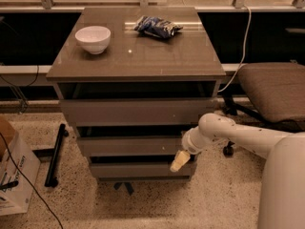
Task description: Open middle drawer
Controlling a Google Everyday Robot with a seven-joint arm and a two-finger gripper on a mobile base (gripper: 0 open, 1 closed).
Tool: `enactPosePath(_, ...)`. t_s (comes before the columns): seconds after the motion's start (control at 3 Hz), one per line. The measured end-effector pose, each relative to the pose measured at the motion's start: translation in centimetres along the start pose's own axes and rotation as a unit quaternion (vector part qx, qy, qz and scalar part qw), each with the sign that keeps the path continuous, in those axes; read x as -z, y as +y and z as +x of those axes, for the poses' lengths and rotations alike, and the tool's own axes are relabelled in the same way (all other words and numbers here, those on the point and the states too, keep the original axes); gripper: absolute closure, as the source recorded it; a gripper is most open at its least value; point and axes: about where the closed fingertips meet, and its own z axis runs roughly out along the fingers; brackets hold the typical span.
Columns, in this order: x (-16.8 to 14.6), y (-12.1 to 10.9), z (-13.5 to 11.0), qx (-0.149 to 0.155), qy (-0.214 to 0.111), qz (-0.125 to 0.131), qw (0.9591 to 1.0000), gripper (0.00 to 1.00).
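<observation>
The cabinet [136, 56] stands in the middle of the camera view with three grey-brown drawer fronts. The middle drawer [128, 146] is the second front, with a dark gap above it. My white arm reaches in from the right. My gripper [179, 161] is at the right end of the middle drawer, its cream-coloured fingertip hanging down over the gap between the middle and the lowest drawer [138, 170]. The top drawer [136, 111] sits above.
A white bowl [93, 38] and a blue snack bag [157, 26] lie on the cabinet top. A brown office chair [274, 89] stands to the right. A cardboard box [12, 168] and a black bar [56, 154] lie on the speckled floor at the left.
</observation>
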Motion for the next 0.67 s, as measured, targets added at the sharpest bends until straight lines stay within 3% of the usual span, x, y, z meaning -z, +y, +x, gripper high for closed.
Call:
enactPosePath(0.33,-1.9,-1.5,-0.5,-0.001,-0.004,-0.004,1.0000,0.00)
enactPosePath(0.67,-3.3,-2.3,-0.2,-0.006,-0.005,-0.015,0.9999,0.08)
